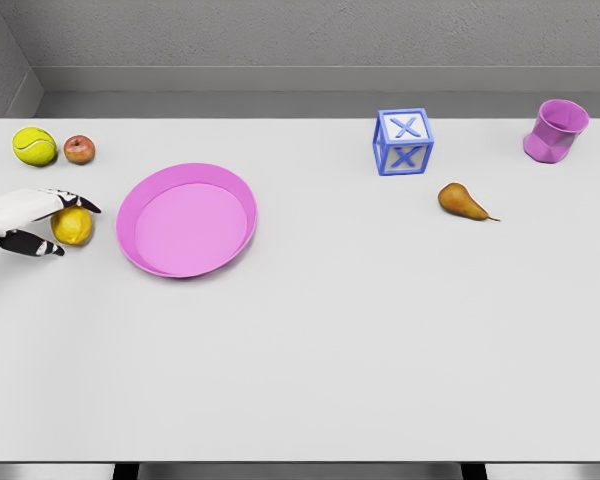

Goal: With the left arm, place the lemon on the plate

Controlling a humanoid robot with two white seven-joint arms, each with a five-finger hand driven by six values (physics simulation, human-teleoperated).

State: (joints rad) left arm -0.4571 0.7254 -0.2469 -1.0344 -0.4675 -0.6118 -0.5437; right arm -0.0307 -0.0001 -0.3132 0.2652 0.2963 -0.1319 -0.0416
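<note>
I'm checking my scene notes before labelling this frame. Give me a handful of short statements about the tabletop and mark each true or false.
1. The yellow lemon lies on the white table, left of the round pink plate. True.
2. The pink plate already holds a fruit. False: nothing lies in it.
3. The left hand has its dark-tipped fingers around the lemon, one above and one below in the picture. True.
4. The brown pear sits beside the yellow-green tennis ball. False: the small red apple does; the pear is on the right, near the blue-and-white letter block.
5. The purple cup stands at the far right corner. True.
</note>
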